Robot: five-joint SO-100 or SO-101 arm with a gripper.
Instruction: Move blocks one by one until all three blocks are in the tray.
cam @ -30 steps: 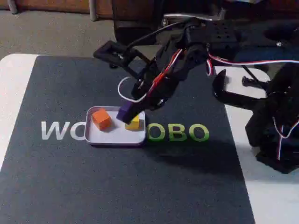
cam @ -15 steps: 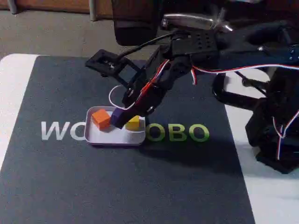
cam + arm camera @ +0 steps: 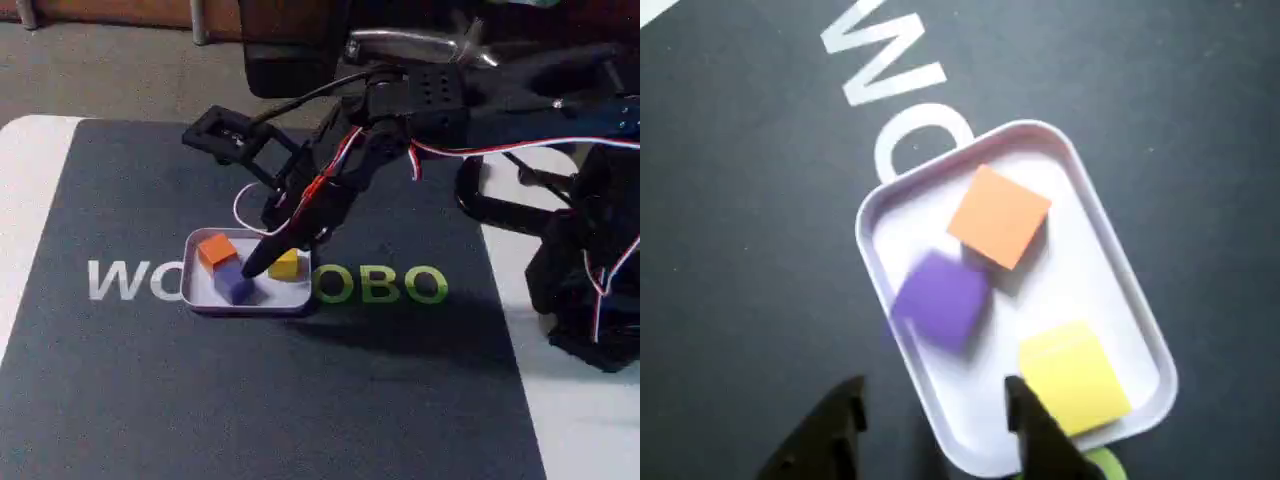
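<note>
Resting on a dark grey mat with white and green lettering, the small shallow white rectangular tray with rounded corners holds all three small matte cubes. In the fixed view, from left to right, these are the orange cube at the back left, the purple cube against the front rim, and the yellow cube at the right. The black two-finger gripper hangs over the tray with its jaws spread and nothing between them, its dark fingertips straddling the tray's near rim in the wrist view, the right one just beside the yellow cube.
</note>
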